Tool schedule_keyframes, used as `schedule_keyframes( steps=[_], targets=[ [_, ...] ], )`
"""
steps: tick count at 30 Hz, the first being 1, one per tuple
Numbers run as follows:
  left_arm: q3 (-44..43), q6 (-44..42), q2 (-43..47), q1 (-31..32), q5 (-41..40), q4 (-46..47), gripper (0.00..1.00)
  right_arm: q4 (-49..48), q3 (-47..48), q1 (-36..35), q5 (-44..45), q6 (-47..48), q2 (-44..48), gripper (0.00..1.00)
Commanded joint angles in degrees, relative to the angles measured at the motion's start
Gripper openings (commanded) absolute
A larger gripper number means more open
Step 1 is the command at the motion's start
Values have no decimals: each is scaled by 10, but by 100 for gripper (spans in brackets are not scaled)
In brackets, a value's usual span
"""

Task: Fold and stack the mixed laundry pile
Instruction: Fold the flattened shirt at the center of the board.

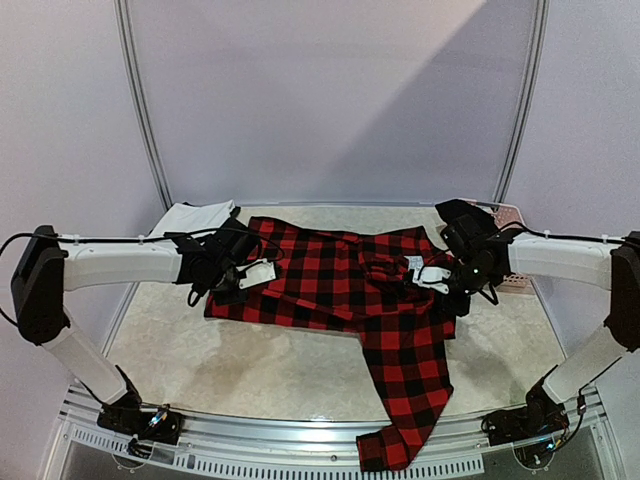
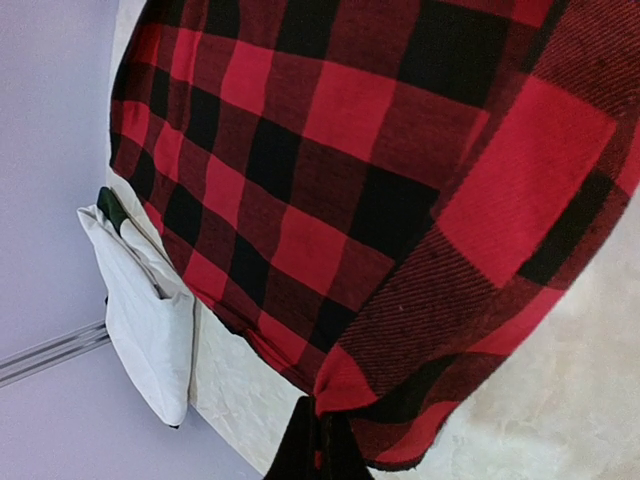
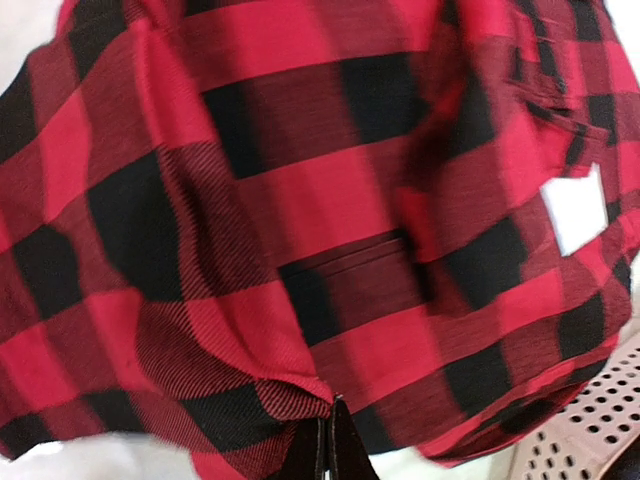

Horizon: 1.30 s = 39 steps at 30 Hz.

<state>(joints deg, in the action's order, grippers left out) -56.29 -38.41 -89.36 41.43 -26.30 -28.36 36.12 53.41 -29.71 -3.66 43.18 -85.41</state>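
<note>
Flannel pinched at both ends, ready for a fold

Top view: the checked flannel shirt (image 1: pixel 330 280) runs left-to-right across the table's (image 1: pixel 250 365) far half. The left gripper (image 1: pixel 262 272) is at its left edge and the right gripper (image 1: pixel 425 277) at its right, with a sleeve trailing over the near edge. Left wrist: jaws clamped tight on a soft woven hem corner, folded white cloth (image 2: pixel 150 320) beyond. Right wrist: jaws likewise closed on a bunched fold, pink perforated basket (image 3: pixel 590 425) just beside.

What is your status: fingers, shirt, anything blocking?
Left fingers shut on flannel shirt edge. Right fingers shut on it too. Sleeve hangs over table front. Pink basket near right fingers.
</note>
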Motion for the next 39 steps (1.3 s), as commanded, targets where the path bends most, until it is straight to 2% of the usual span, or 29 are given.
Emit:
schedule_keyframes(
  steps=[1, 7, 14, 21, 34, 39],
  targets=[
    [-37, -11, -38, -25, -13, 35, 0, -50, 46, 22, 33, -25, -44, 0],
    [-70, -2, -82, -38, -1, 41, 0, -62, 60, 31, 52, -37, -83, 0],
    [-100, 24, -126, -53, -29, 29, 0, -93, 63, 30, 96, -56, -102, 0],
    [-104, 42, -135, -62, -16, 23, 0, -104, 77, 31, 96, -69, -97, 0],
    [-125, 84, -162, -79, -44, 5, 0, -121, 97, 30, 114, -84, -108, 3],
    [-131, 95, -164, -79, -33, -2, 5, -119, 100, 30, 118, -90, -119, 4]
  ],
)
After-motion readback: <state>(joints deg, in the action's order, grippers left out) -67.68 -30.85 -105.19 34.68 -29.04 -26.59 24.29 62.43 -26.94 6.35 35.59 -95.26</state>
